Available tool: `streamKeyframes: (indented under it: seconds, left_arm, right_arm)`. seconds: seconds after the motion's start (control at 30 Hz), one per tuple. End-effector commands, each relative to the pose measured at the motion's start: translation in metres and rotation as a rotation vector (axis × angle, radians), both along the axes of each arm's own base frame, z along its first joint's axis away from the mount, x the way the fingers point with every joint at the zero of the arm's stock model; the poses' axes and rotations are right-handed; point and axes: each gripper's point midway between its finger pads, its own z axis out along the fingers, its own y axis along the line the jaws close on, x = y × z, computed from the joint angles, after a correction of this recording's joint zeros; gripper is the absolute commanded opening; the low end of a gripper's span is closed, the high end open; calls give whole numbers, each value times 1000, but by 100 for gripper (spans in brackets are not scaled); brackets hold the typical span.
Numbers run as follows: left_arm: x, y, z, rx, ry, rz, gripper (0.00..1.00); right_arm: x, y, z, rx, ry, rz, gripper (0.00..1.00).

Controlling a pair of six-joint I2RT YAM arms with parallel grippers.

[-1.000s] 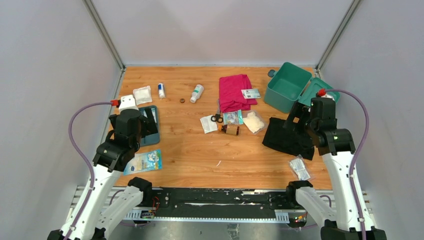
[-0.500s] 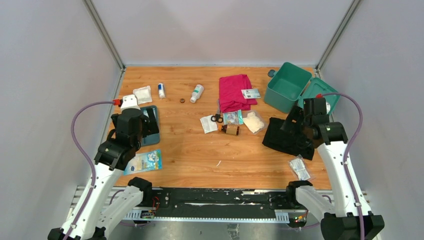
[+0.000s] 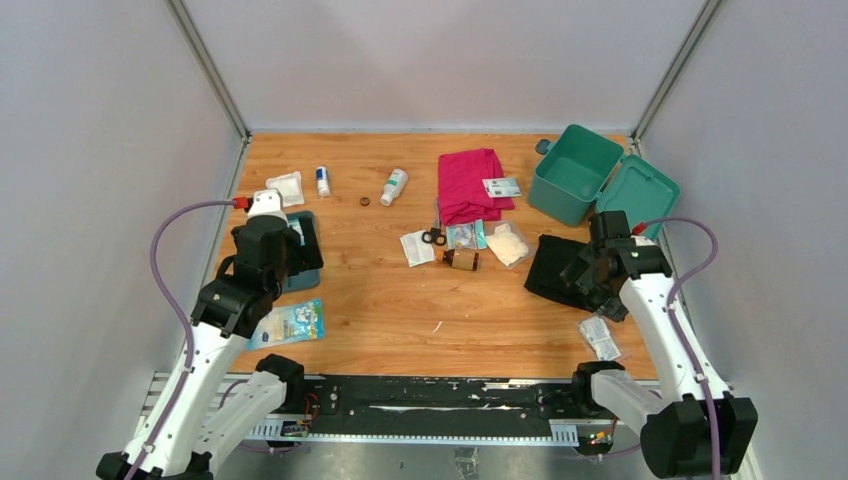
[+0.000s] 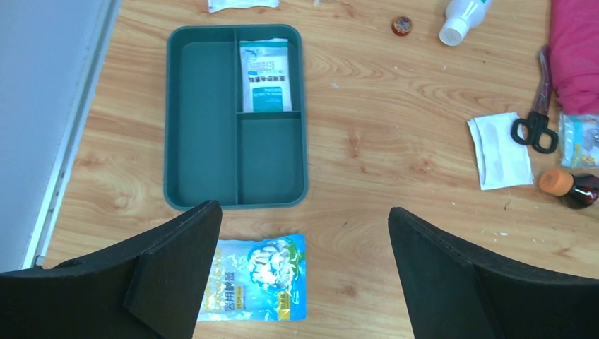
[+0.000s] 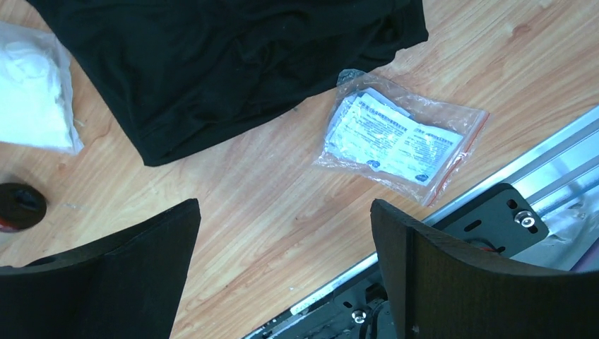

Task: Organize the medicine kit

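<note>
The medicine kit is a teal-green plastic box at the far right corner of the worktop, turned diagonally. It stands open, its hinged lid swung back to the right (a darker latch shows at the far-left corner).

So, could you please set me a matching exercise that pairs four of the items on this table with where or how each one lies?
Things
1. medicine kit
2. divided tray
3. scissors
4. zip bag of sachets

Descriptions
A. one handle loop on the edge of a white pad
B. on the table beside the black cloth, towards the near edge
C. lid open, at the far right
D. holds one white packet in one compartment, the others bare

Pairs: 1-C, 2-D, 3-A, 4-B
</note>
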Motion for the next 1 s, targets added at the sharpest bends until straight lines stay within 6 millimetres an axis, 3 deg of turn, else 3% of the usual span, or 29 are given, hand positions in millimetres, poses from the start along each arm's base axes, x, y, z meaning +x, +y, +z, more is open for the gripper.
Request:
streamKeyframes:
  seconds: [0.0,0.27,0.53,0.97]
  left_arm:
    - [0,-14,-4,-35,2,-65,93]
    - [3,-19,-7,-38,20,-89,92]
    - [3,-22,-8,-43,27,-100,90]
    - [2,-22,-8,-49,26,-102,90]
  right_arm:
    - [5,-12,-10,-28,-6,-126,95]
    - [3,-20,-45,-60,6,-225,95]
    - [3,-32,-62,-127,78,-208,91]
    - [-3,-35,-101,-12,94,-245,87]
